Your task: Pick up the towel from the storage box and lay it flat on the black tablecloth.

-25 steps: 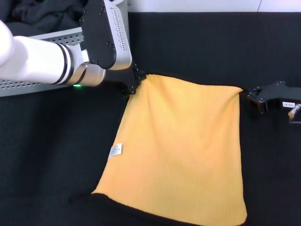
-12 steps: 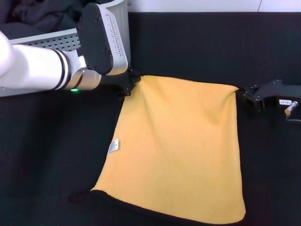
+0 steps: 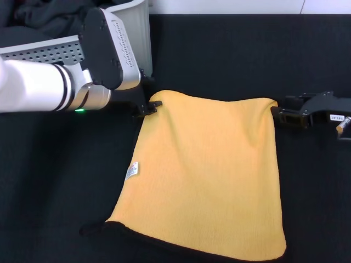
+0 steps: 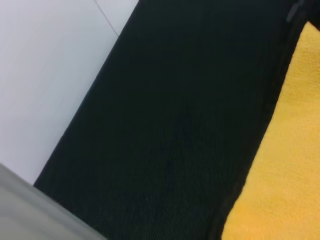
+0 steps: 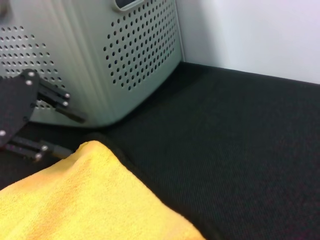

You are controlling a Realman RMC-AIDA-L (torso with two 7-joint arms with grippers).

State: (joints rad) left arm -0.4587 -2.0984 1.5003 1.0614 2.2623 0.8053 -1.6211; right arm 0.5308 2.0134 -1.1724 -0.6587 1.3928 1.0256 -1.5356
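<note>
towel [image 3: 205, 172]: spread yellow side up on tablecloth [image 3: 219, 55], near edge lying flat | left gripper [image 3: 149, 106]: at towel's far left corner, grip state cannot be told | right gripper [image 3: 281, 115]: at far right corner, grip unclear | box [image 3: 60, 49]: far left, behind left arm

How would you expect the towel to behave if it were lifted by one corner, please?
The towel would probably hang limp. It looks light, thin and soft. On the grainy tablecloth it would likely drag and bunch.
</note>
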